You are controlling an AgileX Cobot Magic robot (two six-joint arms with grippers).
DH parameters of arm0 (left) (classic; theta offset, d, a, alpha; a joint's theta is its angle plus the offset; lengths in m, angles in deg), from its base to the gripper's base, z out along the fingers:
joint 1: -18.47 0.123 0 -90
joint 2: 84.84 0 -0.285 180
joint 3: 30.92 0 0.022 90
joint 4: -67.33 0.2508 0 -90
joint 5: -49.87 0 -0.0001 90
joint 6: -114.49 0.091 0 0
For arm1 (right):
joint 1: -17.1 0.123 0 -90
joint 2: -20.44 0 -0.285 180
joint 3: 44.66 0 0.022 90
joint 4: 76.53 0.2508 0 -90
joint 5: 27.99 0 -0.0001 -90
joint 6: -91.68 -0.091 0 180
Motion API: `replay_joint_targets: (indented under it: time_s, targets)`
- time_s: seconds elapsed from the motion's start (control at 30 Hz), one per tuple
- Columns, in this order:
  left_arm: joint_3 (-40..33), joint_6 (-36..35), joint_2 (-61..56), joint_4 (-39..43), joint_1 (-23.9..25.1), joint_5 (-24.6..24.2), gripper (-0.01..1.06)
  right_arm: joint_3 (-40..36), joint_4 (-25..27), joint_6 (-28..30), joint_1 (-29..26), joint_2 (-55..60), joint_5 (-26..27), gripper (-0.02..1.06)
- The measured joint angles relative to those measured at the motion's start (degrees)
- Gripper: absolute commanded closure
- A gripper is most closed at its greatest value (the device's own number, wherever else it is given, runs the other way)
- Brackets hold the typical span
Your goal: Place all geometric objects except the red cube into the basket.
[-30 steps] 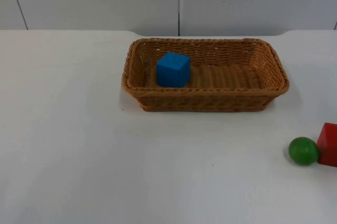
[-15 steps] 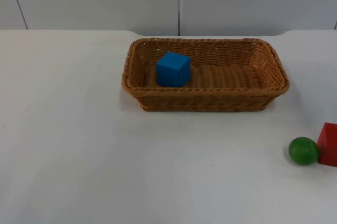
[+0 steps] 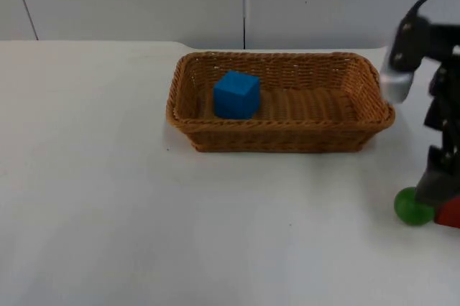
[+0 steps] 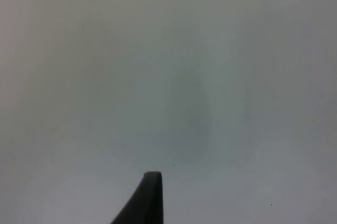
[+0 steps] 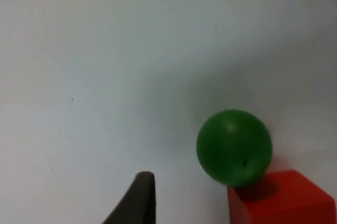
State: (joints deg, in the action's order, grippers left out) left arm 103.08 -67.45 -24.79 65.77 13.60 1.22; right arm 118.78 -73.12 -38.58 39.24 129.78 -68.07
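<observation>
Wicker basket (image 3: 280,141) sits on the white surface (image 3: 108,198) with the blue cube (image 3: 236,94) inside at its left end. Right gripper (image 3: 435,187) hangs over the green ball (image 5: 234,147), which touches the red cube (image 5: 281,200) well apart from the basket. Finger state cannot be told for either gripper.

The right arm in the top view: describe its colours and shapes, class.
The right arm is black and built of blocky segments, with a pale grey rounded piece near its upper joint. In the wrist views, each gripper shows a single black, tapering fingertip: right, left.
</observation>
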Motion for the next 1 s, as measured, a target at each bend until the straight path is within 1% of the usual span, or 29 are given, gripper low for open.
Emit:
replay_joint_targets:
  time_s: [0.17,0.27,0.33,0.4,0.5,0.6,0.67,0.73,0.77,0.83,0.87,0.97,1.0]
  targets:
    - [0.0,0.0,0.0,0.0,0.0,0.0,0.05,0.0,-0.7,1.5,0.2,4.0,2.1,0.09]
    - [0.0,0.0,0.0,0.0,0.0,0.0,0.05,0.0,-2.9,2.1,0.2,6.7,3.8,0.09]
    - [0.0,0.0,0.0,0.0,0.0,0.0,0.05,0.1,-3.4,2.5,0.2,7.5,4.5,0.09]
    - [0.0,0.0,0.0,0.0,0.0,0.0,0.05,0.1,-4.1,4.2,0.2,8.8,5.6,0.09]
    - [0.0,0.0,0.0,0.0,0.0,0.0,0.05,0.1,-4.4,5.8,0.2,10.5,7.0,0.09]
    - [0.0,0.0,0.0,0.0,0.0,0.0,0.05,0.1,-4.4,6.0,0.2,11.3,7.4,0.09]
    - [0.0,-0.1,0.0,-0.1,0.0,0.0,0.05,0.1,-4.5,6.5,0.2,12.2,7.7,0.1]
    - [0.0,-0.1,0.0,-0.1,0.0,0.0,0.05,0.1,-4.5,6.6,0.2,12.7,7.9,0.21]
    - [0.0,-0.1,0.0,-0.1,0.0,0.0,0.05,0.1,-4.5,6.8,0.2,13.1,7.8,0.21]
    - [0.0,-0.1,0.0,-0.1,0.0,0.0,0.05,0.1,-4.5,6.8,0.2,13.5,7.9,0.37]
    - [0.0,-0.1,0.0,-0.1,0.0,0.0,0.05,0.1,-4.5,6.9,0.2,13.5,8.0,0.42]
    - [0.0,-0.1,0.0,-0.1,0.0,0.0,0.05,0.1,-4.5,6.9,0.2,13.5,8.1,0.78]
    - [0.0,-0.1,0.0,-0.1,0.0,0.0,0.05,0.1,-4.5,6.9,0.3,13.3,8.1,0.78]
